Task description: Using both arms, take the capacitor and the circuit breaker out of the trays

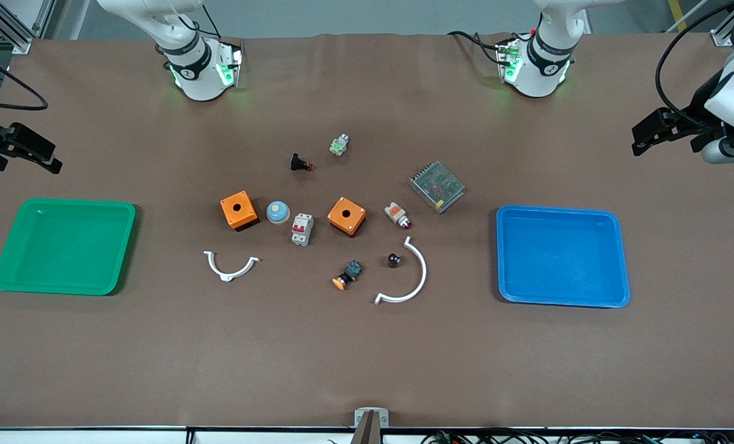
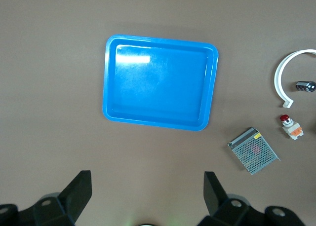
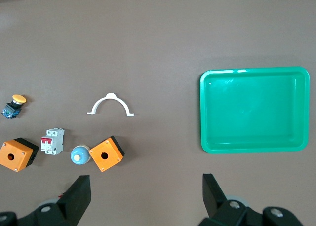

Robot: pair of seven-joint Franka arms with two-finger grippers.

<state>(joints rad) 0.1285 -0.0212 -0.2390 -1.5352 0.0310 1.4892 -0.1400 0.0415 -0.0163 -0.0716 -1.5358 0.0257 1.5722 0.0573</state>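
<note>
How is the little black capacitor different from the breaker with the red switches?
The capacitor is a plain black cylinder; the breaker is a white-grey block with red levers. The capacitor is smaller. It sits inside the large white arc; the breaker lies between two orange boxes. Both rest on the table, untouched.

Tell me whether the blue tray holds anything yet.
Empty: the blue tray shows only bare floor in both views; capacitor and breaker lie on the table.

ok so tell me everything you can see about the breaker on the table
The breaker is a small white-grey rectangular block, plastic by the look of it, with red switch levers on its face. It lies on the brown table between the two orange boxes, slightly nearer the front camera than they are, beside the blue dome button. Nothing touches it; neither tool is near it.
</note>
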